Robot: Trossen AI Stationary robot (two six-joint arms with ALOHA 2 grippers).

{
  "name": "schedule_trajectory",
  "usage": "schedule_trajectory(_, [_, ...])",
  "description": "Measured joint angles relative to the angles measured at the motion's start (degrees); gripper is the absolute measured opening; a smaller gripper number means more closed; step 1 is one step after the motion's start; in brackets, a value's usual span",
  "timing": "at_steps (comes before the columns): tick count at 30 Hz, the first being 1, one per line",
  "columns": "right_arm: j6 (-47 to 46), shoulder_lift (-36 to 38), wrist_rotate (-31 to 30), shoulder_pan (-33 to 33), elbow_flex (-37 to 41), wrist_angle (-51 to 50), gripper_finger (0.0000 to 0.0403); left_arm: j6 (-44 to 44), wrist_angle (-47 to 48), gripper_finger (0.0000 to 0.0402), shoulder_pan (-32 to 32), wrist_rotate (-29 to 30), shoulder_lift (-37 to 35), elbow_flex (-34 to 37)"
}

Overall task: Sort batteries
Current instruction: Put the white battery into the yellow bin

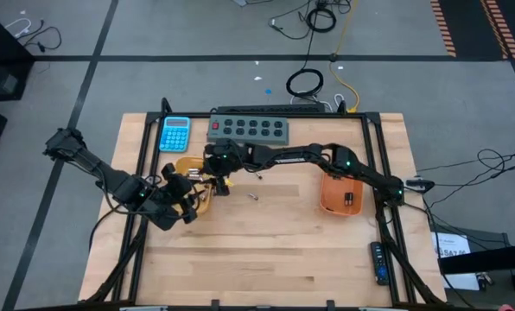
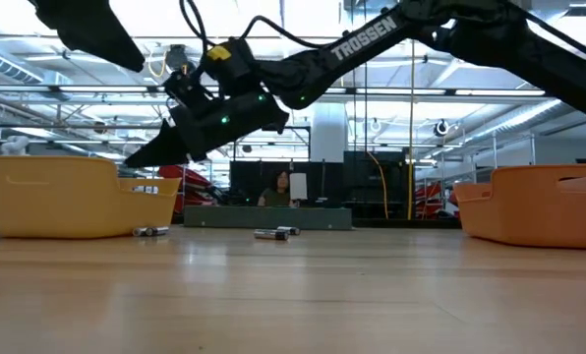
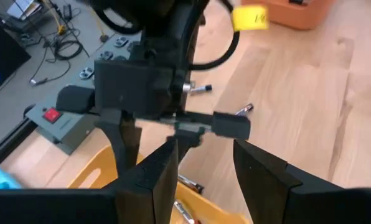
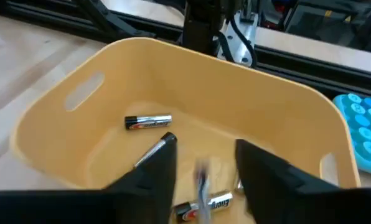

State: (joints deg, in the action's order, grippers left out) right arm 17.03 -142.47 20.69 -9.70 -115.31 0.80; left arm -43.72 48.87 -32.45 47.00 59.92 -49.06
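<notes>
While right claw point(image 4: 201, 165) gapes over yellow tray point(image 4: 285, 118), silvery batteries point(image 4: 148, 122) inside; left claw point(image 3: 204, 165) open.

two trays, one yellow point(image 1: 185, 164) and one orange point(image 1: 340, 193), two loose batteries point(image 2: 275, 233) on the table, plus one blue calculator point(image 1: 174, 134) and one grey power strip point(image 1: 249, 130)

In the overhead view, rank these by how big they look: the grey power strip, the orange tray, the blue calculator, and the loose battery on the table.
1. grey power strip
2. orange tray, slightly smaller, partly hidden by the right arm
3. blue calculator
4. loose battery, by far the smallest
</notes>
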Motion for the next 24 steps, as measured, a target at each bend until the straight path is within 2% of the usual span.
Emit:
schedule_trajectory(4, [0.0, 1.5, -0.1, -0.5, 0.0, -2.3, 0.0196, -0.6, 0.3, 0.0164, 0.1, 0.0, 0.1, 0.0])
schedule_trajectory(9, [3.0, 7.3, -1.3, -1.7, 0.2, -14.4, 0.0192, -0.7, 0.4, 0.0164, 0.2, 0.0, 0.1, 0.0])
schedule_trajectory(12, [3.6, 11.7, -1.3, -2.6, 3.9, -19.4, 0.0184, -0.9, 1.3, 0.0164, 0.2, 0.0, 0.3, 0.0])
schedule_trajectory(14, [3.3, 14.9, -1.3, -3.1, 9.5, -18.8, 0.018, -0.9, 1.6, 0.0164, 0.3, 0.2, 0.8, 0.0])
schedule_trajectory(17, [1.3, 19.9, -2.6, -3.6, 21.3, -11.6, 0.0176, -1.0, 1.6, 0.0164, 0.3, 0.4, 2.0, 0.0])
schedule_trajectory(21, [-2.2, 25.7, -9.4, -4.5, 36.6, -1.3, 0.0176, -1.0, 1.2, 0.0164, 0.4, 0.4, 3.7, 0.0])
schedule_trajectory(24, [-5.7, 28.4, -14.1, -4.6, 43.0, 0.9, 0.0176, -1.0, 1.2, 0.0164, 1.5, 0.4, 4.6, 0.0])
